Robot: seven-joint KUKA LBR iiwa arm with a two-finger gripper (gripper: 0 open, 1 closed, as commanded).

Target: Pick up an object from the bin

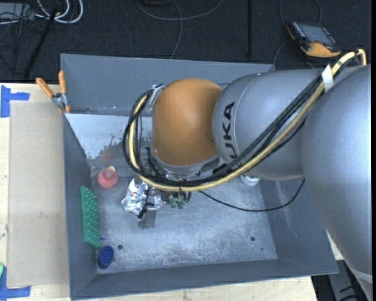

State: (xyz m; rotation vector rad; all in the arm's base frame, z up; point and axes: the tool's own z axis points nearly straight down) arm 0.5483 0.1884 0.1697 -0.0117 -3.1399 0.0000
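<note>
The grey bin holds crumpled foil, a pink piece, a green strip and a blue piece.

Gripper: low in the bin, left of centre, beside crumpled silver foil.
Pink piece: near the foil, apart.
Green strip: along left wall.
Blue piece: front-left corner.

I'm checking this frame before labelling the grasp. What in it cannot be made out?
In the camera view:
The tool: mostly hidden under the orange cover; whether it holds the crumpled silver foil beside it cannot be told.
The white thing: largely covered by the arm; kind unclear.
The blue thing in the near left corner: too small to name.
The bin: its middle floor lies under the arm.
</note>
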